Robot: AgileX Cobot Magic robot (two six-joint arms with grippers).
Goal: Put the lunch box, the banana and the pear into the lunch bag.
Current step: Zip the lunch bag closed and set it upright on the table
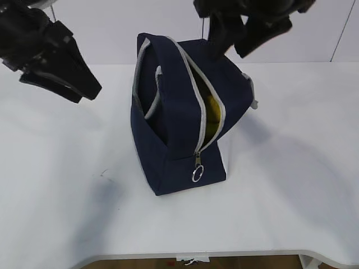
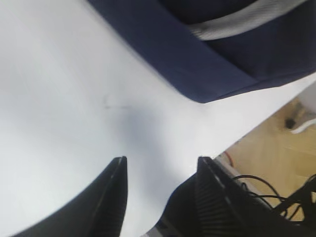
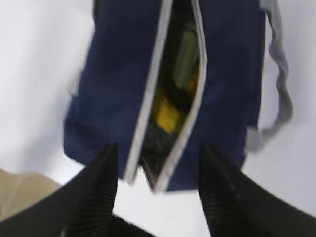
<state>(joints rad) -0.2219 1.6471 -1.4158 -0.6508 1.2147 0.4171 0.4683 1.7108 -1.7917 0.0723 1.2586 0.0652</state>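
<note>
Lunch bag [image 1: 174, 129]: I see it upright mid-surface, zipper open along the top, ring pull [image 1: 197, 175] hanging at the near end.
Contents: yellow fruit [image 3: 168, 116] and a greenish shape, maybe the lunch box lid [image 3: 185, 59], show through the slot; I cannot tell banana from pear.
Right hand [image 3: 158, 163]: above the opening, half spread, empty.
Left hand [image 2: 160, 170]: over bare surface [image 2: 59, 98] beside the bag, half spread, empty.
Risk: I judge a descending hand could snag the grey handle [image 1: 150, 106] or tip the bag.
</note>
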